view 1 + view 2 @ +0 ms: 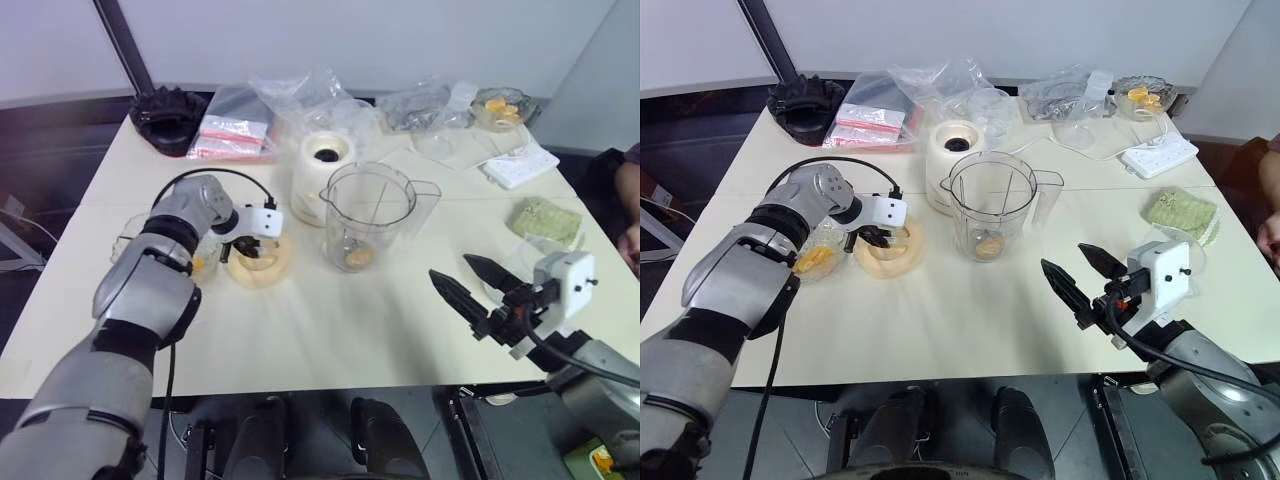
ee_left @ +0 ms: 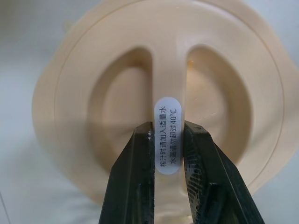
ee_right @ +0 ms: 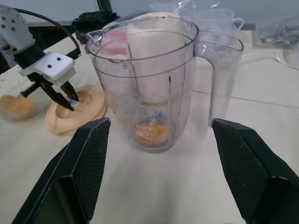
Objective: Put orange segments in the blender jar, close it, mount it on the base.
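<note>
Looking mid-frame, you see the cream counter [image 1: 330, 330] carrying the blender jar [image 1: 368, 215] with orange segments [image 1: 357, 257] inside; left gripper [image 2: 168, 154] jaws pinch the peach lid [image 1: 258, 262], right gripper [image 1: 465, 283] jaws wide.

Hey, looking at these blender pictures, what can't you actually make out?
- How many orange segments lie in the blender jar: they blur together at its bottom.
- The tub's fruit: the left arm partly covers it.
- The lid rim: cut by the left wrist view's edges, behind the left gripper.
</note>
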`<state>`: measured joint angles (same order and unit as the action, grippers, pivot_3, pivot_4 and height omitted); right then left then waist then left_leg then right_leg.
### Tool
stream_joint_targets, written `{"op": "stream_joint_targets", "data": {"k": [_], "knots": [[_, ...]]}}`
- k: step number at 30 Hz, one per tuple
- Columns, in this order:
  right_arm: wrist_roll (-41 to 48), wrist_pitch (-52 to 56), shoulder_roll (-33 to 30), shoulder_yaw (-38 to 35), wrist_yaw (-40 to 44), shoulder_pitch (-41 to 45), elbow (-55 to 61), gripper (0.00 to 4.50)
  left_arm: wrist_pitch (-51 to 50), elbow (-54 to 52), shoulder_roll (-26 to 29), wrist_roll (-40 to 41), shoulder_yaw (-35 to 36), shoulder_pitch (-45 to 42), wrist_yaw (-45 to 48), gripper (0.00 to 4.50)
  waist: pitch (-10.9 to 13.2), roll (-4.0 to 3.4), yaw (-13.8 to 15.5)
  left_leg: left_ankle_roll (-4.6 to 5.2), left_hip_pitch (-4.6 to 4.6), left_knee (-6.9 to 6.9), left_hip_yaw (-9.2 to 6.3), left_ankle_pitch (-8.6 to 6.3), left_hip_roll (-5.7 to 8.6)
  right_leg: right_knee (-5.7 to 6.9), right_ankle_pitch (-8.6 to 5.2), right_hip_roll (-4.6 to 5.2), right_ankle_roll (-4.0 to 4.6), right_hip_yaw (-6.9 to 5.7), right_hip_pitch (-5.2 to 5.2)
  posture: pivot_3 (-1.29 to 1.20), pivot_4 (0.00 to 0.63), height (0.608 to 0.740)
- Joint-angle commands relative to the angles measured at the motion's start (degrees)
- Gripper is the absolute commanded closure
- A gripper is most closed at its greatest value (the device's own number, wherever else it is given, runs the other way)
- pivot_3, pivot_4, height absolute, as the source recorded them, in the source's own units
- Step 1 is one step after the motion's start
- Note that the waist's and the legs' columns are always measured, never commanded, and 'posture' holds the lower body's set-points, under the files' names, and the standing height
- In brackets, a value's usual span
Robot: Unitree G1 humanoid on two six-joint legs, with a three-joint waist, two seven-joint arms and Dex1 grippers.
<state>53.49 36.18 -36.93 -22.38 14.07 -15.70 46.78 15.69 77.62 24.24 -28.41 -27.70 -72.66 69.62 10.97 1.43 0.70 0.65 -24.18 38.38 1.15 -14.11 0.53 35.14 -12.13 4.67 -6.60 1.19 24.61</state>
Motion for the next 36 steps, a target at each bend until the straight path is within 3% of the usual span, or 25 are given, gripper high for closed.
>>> {"op": "stream_joint_targets", "data": {"k": [1,14,25,30,36], "knots": [[-1.3,-1.5,0.7,0.5,1.2,1.4,-1.0,0.88,1.2,-1.4,0.7,3.6,4.1,-3.9,2.6,3.89,0.0,0.01,0.0,0.00,-0.01,0.00,0.00,0.00,0.00,0.00,0.02,0.00,-0.04,0.00,0.01,0.00,0.150,0.740],[-5.4,-2.9,2.3,2.3,5.0,3.1,-5.2,0.88,6.6,-8.0,5.4,10.7,9.1,-9.0,22.1,3.89,0.0,0.02,-0.1,0.01,-0.11,0.07,-0.03,0.00,-0.02,0.05,0.03,-0.05,-0.03,-0.03,0.07,0.00,0.150,0.740],[-7.7,-3.9,3.4,1.7,5.8,2.9,-6.9,0.88,7.7,-7.5,10.8,9.8,9.6,-19.9,18.3,3.89,0.0,0.04,0.1,0.20,-0.31,0.66,-0.02,-0.12,-0.03,0.07,0.03,-0.02,-0.01,-0.02,0.00,0.00,0.150,0.740],[-10.1,-5.1,4.4,1.1,4.3,5.3,-8.8,0.88,3.0,-4.2,6.6,14.4,14.3,-28.1,18.8,3.89,0.0,0.08,0.1,0.21,-0.32,0.81,0.01,-0.12,-0.03,0.02,0.12,-0.02,-0.01,0.01,-0.05,0.00,0.150,0.740],[-15.1,-7.2,6.8,3.1,0.8,11.4,-11.4,0.88,-4.5,-1.1,-2.1,14.1,16.3,-32.7,12.3,3.89,0.0,0.06,0.0,0.23,-0.31,0.80,0.03,-0.14,-0.02,0.01,0.12,-0.03,-0.03,0.01,-0.05,0.00,0.150,0.740]]}}
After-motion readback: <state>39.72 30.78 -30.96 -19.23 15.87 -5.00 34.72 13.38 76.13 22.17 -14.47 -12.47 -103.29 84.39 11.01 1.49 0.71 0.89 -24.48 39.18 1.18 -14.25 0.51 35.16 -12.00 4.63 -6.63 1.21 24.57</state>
